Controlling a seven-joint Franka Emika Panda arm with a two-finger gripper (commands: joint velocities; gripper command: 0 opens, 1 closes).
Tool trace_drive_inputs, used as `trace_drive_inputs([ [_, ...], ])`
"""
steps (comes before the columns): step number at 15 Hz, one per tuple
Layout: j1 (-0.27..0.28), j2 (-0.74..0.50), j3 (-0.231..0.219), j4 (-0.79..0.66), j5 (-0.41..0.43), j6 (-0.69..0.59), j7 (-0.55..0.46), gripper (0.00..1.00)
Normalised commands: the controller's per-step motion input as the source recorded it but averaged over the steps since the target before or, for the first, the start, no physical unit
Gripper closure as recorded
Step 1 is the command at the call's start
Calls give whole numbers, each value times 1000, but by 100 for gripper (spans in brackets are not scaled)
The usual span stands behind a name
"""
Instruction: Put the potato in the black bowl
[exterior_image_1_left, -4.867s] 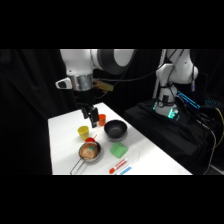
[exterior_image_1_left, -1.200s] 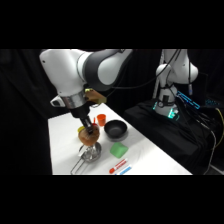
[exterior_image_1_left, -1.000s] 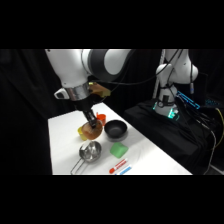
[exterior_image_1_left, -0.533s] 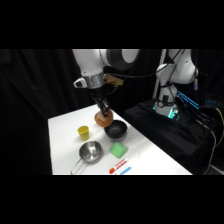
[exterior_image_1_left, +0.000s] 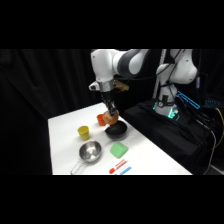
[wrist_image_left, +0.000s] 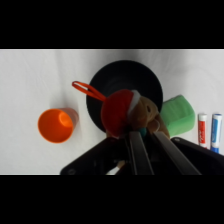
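Observation:
The potato (exterior_image_1_left: 111, 118) is a tan-brown lump with a red part and a thin red loop, and my gripper (exterior_image_1_left: 110, 113) is shut on it. It hangs just above the near-left rim of the black bowl (exterior_image_1_left: 117, 131). In the wrist view the potato (wrist_image_left: 126, 113) sits between the two fingers (wrist_image_left: 135, 146) of the gripper (wrist_image_left: 148, 135). It covers the lower middle of the black bowl (wrist_image_left: 125, 79), which holds nothing that I can see.
An orange cup (exterior_image_1_left: 101, 119) stands just left of the bowl, a yellow cup (exterior_image_1_left: 83, 132) further left. The silver pan (exterior_image_1_left: 90, 151) lies near the front, a green block (exterior_image_1_left: 119, 149) beside it, and a red and a blue marker (exterior_image_1_left: 119, 168) at the front edge.
The gripper has lifted the potato away from the silver pan. It carried it right and back, past the orange cup, to a spot over the black bowl.

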Motion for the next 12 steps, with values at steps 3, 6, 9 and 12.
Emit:
trace_drive_inputs([
  [3, -66, -62, -28, -314, 26, 381, -138, 93],
  [6, -36, 5, 3, -202, 44, 314, -141, 92],
  [9, -26, 87, 20, -76, 77, 309, -170, 53],
  [12, -42, 105, 18, 36, 83, 257, -198, 29],
])
